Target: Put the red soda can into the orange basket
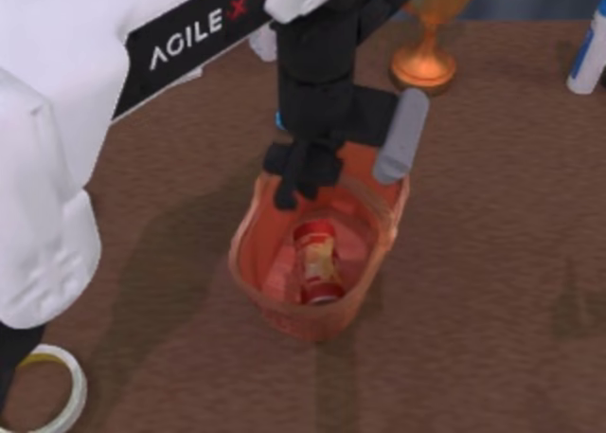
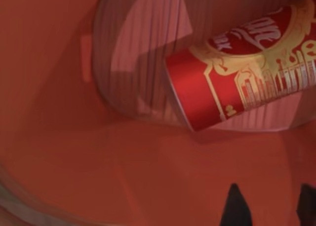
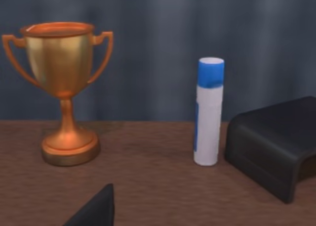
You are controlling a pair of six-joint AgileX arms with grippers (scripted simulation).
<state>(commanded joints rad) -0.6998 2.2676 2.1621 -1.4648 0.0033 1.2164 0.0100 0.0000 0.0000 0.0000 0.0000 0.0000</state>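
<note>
Already the red soda can (image 1: pixel 318 262) lies on its side on the ribbed floor of the orange basket (image 1: pixel 248 267), its long axis running from the basket's far end toward its near rim, a red end nearest the near rim. The left gripper (image 1: pixel 305 172) hangs just above the basket's far end, so the can sits below and slightly ahead of the fingers, apart from them. In the left wrist view two dark fingertips (image 2: pixel 236 206) show with a gap between them and nothing held, so the hand looks open and the can released.

By my judgement the task is done, and the coming move is a straight lift clear of the basket. Beyond the basket stand a trophy (image 1: pixel 428 35) and a white bottle (image 1: pixel 590 49). The right arm is parked outside the top view; I cannot tell its grip.
</note>
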